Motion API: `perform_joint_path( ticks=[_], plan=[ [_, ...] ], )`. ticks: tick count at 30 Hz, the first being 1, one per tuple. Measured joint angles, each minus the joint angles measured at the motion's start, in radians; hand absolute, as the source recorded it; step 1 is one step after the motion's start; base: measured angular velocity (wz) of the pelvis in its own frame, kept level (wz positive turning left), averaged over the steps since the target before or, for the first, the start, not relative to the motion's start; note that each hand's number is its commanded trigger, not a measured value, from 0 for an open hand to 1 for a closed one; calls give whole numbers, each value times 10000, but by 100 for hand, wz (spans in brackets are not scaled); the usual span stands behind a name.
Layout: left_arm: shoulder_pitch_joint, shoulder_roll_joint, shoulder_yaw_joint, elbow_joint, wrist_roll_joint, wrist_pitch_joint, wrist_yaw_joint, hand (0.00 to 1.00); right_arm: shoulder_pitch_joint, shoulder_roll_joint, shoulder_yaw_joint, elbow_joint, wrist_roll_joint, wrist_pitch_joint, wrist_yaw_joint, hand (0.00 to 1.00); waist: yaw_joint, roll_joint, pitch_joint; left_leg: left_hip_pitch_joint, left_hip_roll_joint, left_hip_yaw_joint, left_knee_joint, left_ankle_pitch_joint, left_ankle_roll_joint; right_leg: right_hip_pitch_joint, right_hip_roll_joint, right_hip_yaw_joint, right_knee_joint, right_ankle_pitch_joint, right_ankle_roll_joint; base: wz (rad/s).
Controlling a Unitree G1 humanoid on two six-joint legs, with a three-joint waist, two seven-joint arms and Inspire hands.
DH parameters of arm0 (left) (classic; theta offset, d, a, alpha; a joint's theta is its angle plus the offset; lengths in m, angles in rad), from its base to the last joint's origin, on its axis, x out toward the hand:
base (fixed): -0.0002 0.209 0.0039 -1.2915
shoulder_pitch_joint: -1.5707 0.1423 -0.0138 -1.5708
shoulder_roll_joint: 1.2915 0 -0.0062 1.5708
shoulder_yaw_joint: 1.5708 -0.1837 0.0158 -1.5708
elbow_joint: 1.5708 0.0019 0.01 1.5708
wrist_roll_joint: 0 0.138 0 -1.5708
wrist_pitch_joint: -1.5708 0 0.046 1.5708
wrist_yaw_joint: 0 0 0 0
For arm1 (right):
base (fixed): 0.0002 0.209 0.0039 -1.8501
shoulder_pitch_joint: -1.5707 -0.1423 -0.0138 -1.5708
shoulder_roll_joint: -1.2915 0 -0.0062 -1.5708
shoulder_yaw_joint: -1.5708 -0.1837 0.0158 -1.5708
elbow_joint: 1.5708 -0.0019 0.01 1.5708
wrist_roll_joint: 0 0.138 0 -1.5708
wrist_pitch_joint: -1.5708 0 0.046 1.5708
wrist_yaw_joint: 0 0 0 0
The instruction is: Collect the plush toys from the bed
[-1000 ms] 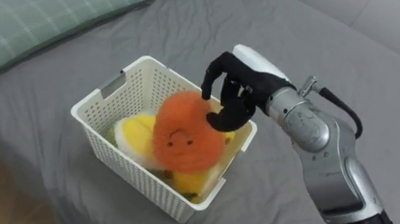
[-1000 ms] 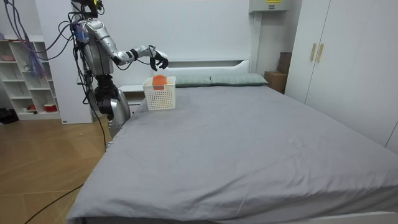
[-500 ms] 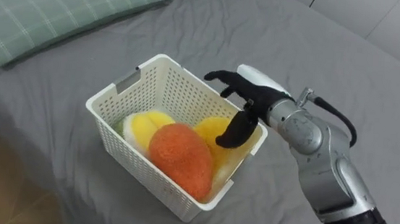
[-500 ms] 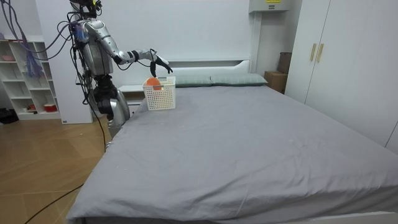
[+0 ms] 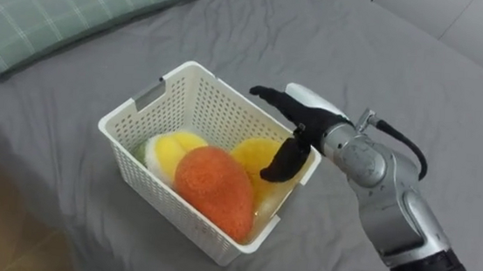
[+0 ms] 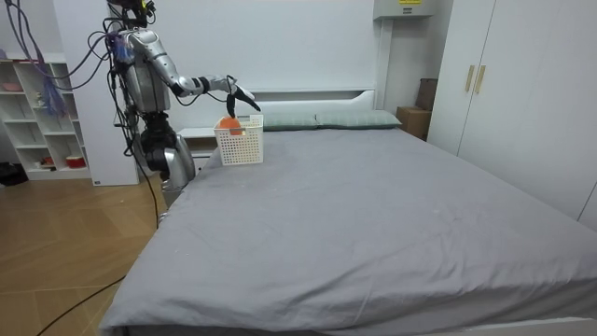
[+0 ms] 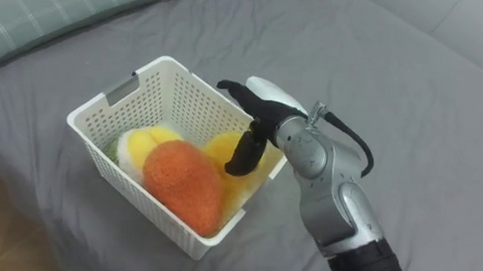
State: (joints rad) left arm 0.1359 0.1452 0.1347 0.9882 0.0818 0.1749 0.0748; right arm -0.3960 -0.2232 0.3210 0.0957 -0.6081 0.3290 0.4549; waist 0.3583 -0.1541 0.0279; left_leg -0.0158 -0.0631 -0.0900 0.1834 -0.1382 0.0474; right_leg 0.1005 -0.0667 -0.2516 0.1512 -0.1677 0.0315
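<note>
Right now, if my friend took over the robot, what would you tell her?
Right hand: open, holding nothing, above the far rim of the white basket.
Toys: the orange plush toy and the yellow plush toys lie in the basket, which sits on the grey bed near the green checked pillow.
Done: the orange toy is in.
Left: probably pull the hand back, then look over the bed for more toys.

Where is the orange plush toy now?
In the left eye view, the orange plush toy lies inside the white basket, beside yellow plush toys, left of the open right hand.
</note>
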Motion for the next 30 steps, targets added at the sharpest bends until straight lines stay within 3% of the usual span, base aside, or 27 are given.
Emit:
perform_joint_path(
  ticks=[4,7,11,13,20,25,30],
  plan=[
    [7,-43,6,-25,-133,7,88,0,1,1,-599,5,398,-15,-426,0,-181,22,-2,-77,11,92,59,2,3,-123,-3,49,14,1,-1,-4],
    [71,-65,19,141,-344,-10,104,0,23,-41,-1247,8,2191,-169,-1208,0,-639,224,48,79,22,200,30,4,20,-3,-12,75,-5,1,-1,-6],
    [194,-163,218,141,-295,-241,115,0,290,-47,-2246,-47,3654,-827,-1989,0,-1111,465,-25,116,98,555,2,-34,55,-52,-13,198,24,4,3,-18],
    [353,-142,243,136,-345,-427,234,0,614,-147,-2742,-46,4710,-1170,-2684,0,-1447,589,-111,286,151,770,-134,-35,55,-39,-7,324,37,10,7,-27],
    [748,-144,353,155,-343,-1011,269,0,1543,-492,-3995,-44,6401,-1932,-4240,0,-2547,844,-271,644,223,1229,-330,-70,57,40,31,713,53,11,7,-21],
    [976,-124,722,239,-315,-1193,233,0,2206,-606,-5029,-45,6852,-2463,-5515,0,-3024,918,-280,766,388,1728,-323,-214,9,-43,158,1133,179,26,-10,-28],
    [1127,-96,798,481,-352,-1343,228,0,3069,-805,-5457,219,7415,-2774,-6357,0,-3512,998,-281,863,447,1901,-329,-277,-11,-21,198,1163,181,30,-16,-11]
  ],
)
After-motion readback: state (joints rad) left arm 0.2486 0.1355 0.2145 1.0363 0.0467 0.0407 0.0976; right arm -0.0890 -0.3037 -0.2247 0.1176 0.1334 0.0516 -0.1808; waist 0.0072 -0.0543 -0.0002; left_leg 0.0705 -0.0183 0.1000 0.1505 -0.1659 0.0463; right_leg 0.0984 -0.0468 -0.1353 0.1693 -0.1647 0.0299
